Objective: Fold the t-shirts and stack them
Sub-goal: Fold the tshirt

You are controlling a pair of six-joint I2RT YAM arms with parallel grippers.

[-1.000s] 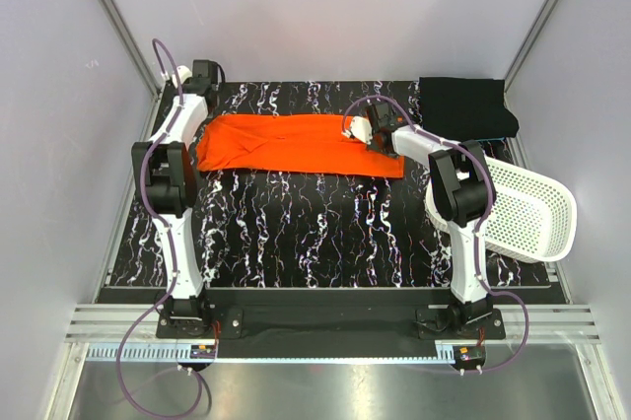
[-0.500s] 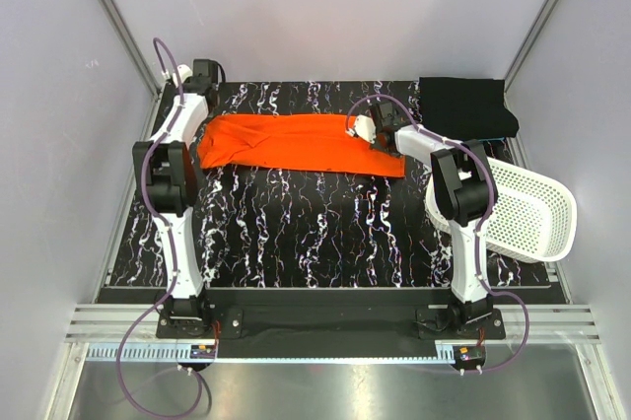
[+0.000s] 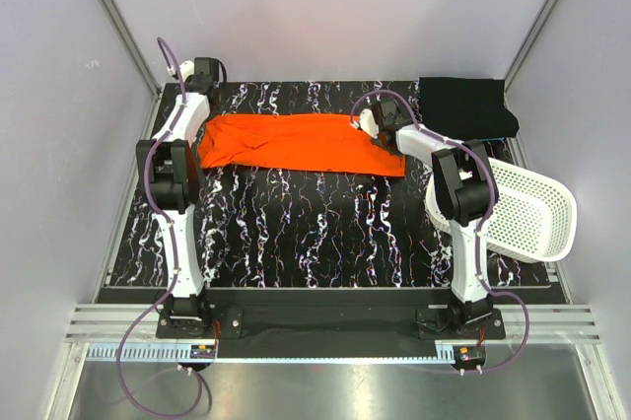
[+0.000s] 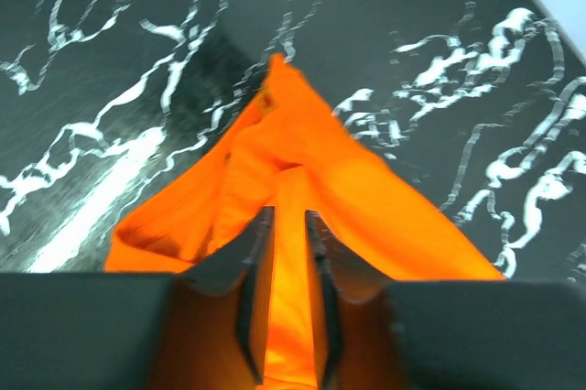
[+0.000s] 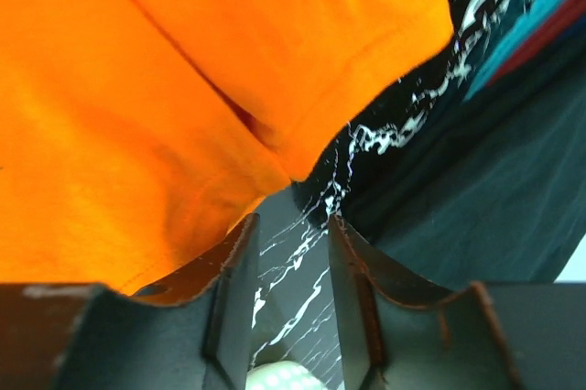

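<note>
Two ends, two grippers. Orange t-shirt [image 3: 296,144] lies as long band on far half of table [image 3: 296,233], long axis left-right, right end slightly nearer me.

- My left gripper [image 4: 288,214] at left end: cloth runs under fingers, corner points away. Narrow gap, orange showing in it; cannot tell if pinched.
- My right gripper [image 5: 291,221] at right end: jaws apart, nothing between, hem just beyond tips.
- Black t-shirt [image 3: 465,106] folded at far right corner, near band's right end.

Judgement: next fold goes end over end, so each arm takes own end.

Orange tee [image 3: 301,144] flat; blk tee [image 3: 465,107] folded
</note>
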